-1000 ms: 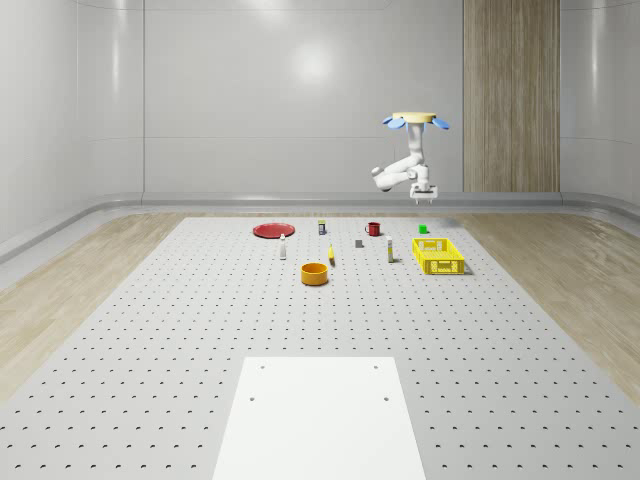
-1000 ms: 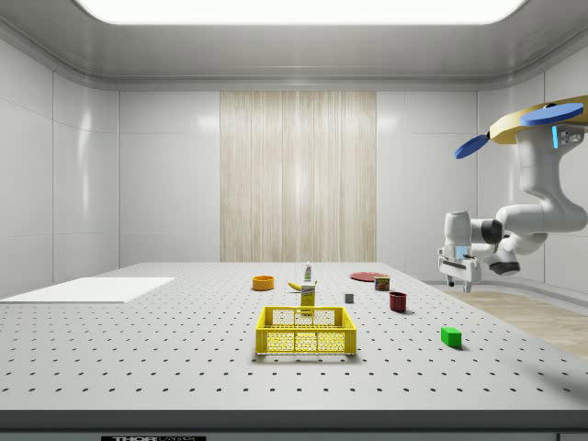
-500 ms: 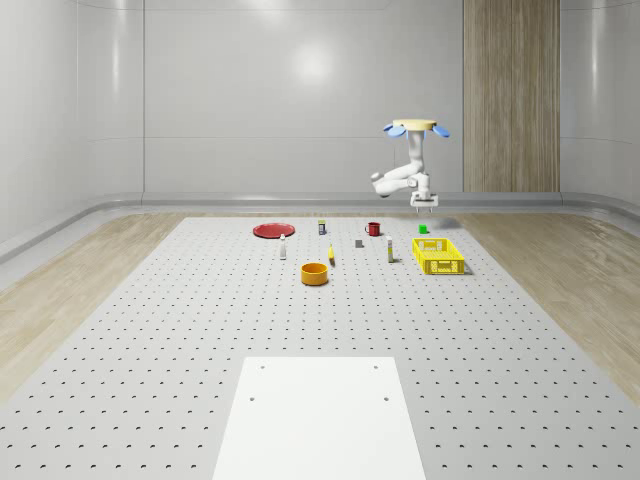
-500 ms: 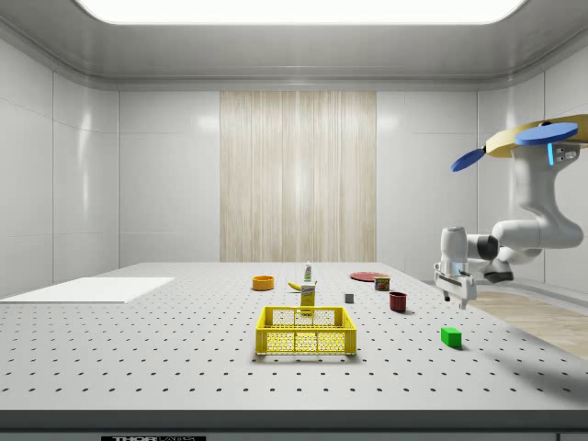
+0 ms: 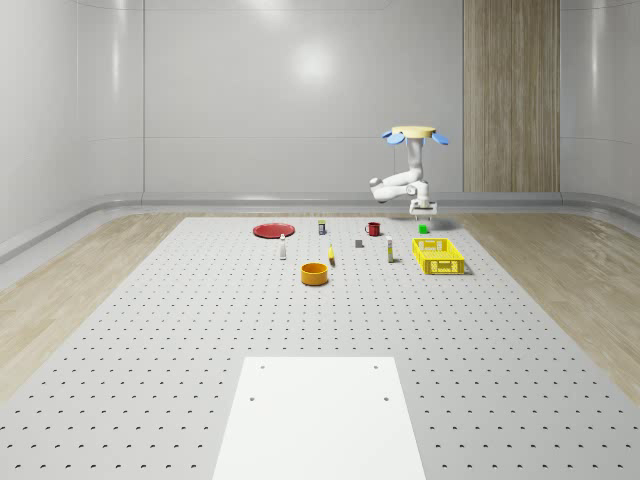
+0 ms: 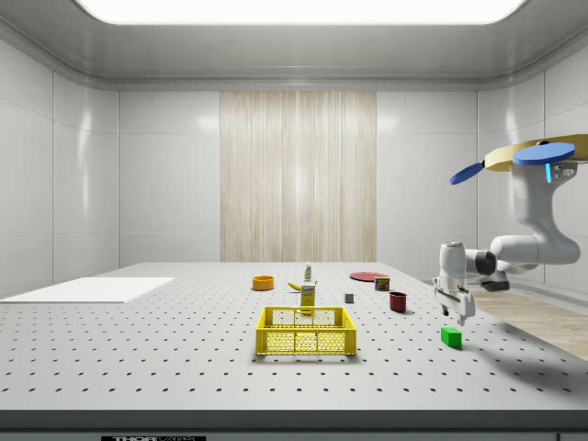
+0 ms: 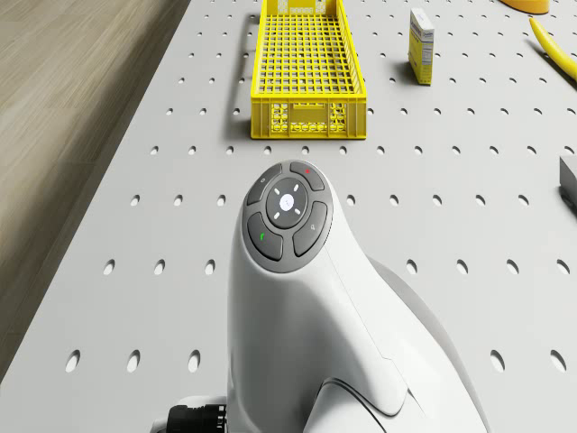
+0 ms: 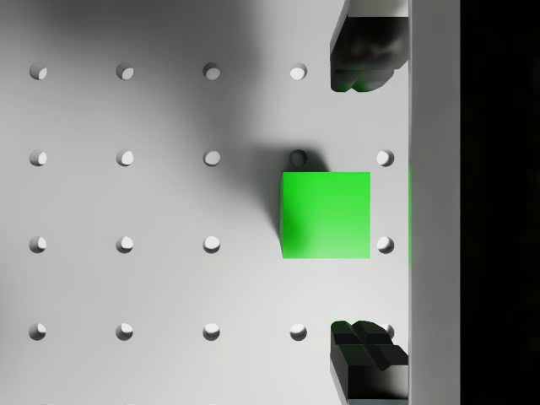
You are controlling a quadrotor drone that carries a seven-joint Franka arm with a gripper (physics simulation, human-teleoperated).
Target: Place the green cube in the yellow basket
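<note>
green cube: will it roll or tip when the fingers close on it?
Probably not: the green cube sits flat on the table, with straight parallel sides. It looks rigid and likely light. The open gripper straddles it, so a squeeze should meet flat faces.

— How's the light?

— Bright and even. A broad ceiling panel (image 6: 294, 9) glows white along the top of the side view, and the far wall (image 5: 315, 65) carries a soft sheen.

— Shadows?

— Soft ones. In the wrist view a grey shadow spreads over the table (image 8: 126, 287) on one side of the green cube (image 8: 326, 215), between the spread fingertips (image 8: 363, 63) of the gripper (image 8: 363, 207). The cube's green glints on a fingertip.

— Blur?

— Renders look crisp; a black band (image 8: 502, 202) borders the wrist view.
</note>
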